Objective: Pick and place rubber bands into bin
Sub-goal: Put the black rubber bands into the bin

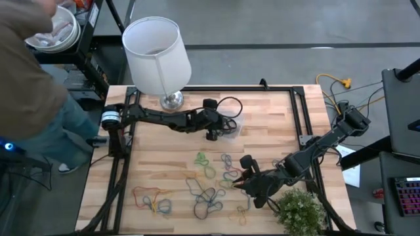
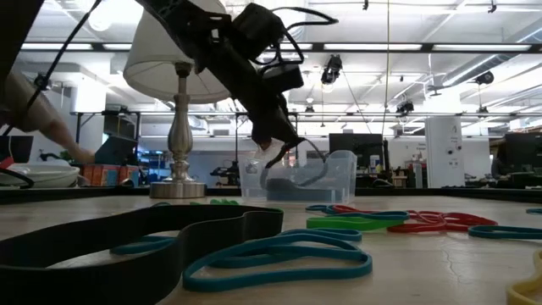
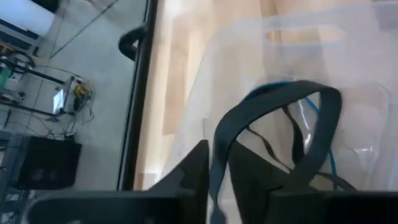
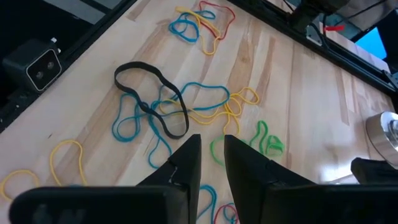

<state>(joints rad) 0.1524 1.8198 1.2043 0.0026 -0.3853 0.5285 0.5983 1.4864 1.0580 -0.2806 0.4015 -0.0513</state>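
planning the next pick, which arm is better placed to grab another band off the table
Right. The right gripper hovers high over the loose rubber bands, holding nothing. The left gripper is over the bin holding a black band.

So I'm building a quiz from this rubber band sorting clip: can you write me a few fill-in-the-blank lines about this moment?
1. The left gripper hangs over the clear ____, at the table's far side.
2. The band pinched in the left gripper is ____ in colour.
3. The right gripper is high over the loose rubber bands, near a potted ____.
4. Beside the left arm stands a lamp with a ____ shade.

Missing words: bin; black; plant; white
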